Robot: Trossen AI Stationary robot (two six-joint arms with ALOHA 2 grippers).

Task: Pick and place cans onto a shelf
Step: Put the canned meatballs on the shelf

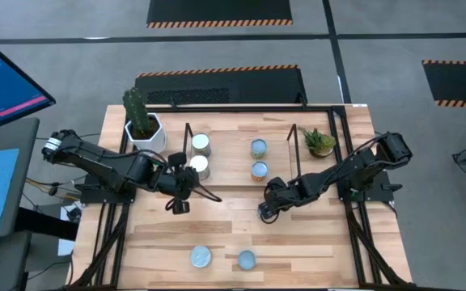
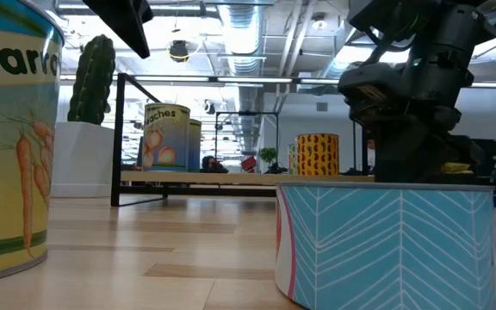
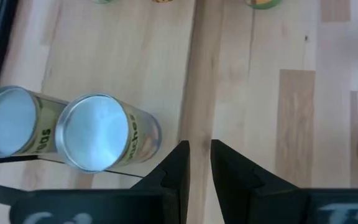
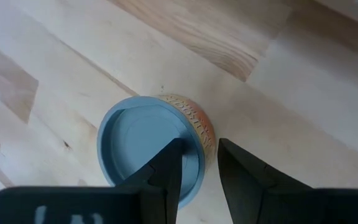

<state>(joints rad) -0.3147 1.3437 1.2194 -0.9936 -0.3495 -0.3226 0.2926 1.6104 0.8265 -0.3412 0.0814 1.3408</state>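
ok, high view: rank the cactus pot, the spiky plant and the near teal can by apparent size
1. cactus pot, plainly largest.
2. spiky plant.
3. teal can.
The last two look close; the plant's leaves spread a bit wider.

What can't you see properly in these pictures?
- High view: right gripper mostly covers the blue-topped can beneath it.
- Low view: carrot can is cut off by the edge; its label is incomplete.
- Left wrist view: far silver can, label half hidden behind nearer can.
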